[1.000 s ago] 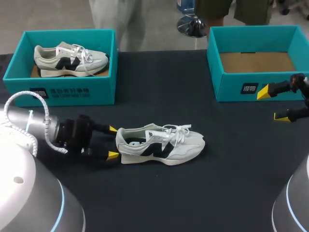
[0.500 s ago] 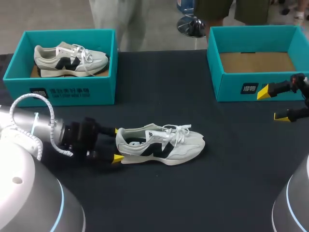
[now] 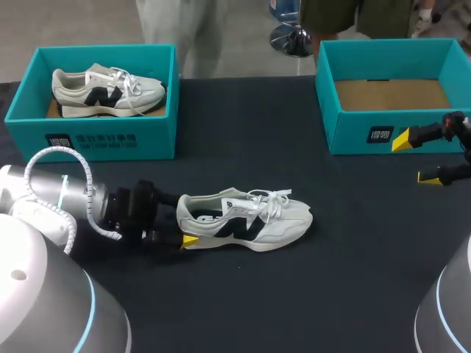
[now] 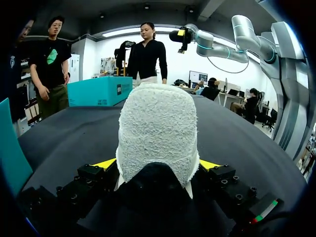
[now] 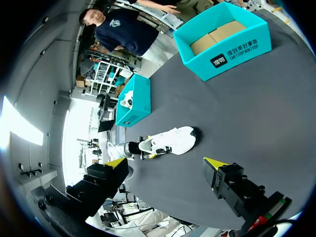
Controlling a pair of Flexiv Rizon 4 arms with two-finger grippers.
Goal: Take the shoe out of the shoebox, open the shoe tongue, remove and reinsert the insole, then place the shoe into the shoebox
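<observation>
1. At worktop (image 3: 243, 125) centre, the shoe (image 3: 250, 220) lies on its sole, toe toward 3 o'clock.
2. Left arm (image 3: 66, 195) lies low and level, entering from 9 o'clock; left tool (image 3: 184, 220) is spread, fingers (image 3: 190, 240) straddling the heel (image 4: 158, 123).
3. Right tool (image 3: 414, 158), at 3 o'clock beside a box (image 3: 353, 132), hangs wide apart, holding nothing.

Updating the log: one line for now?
left gripper open, straddling shoe heel | right gripper open, beside empty box | shoe on table
</observation>
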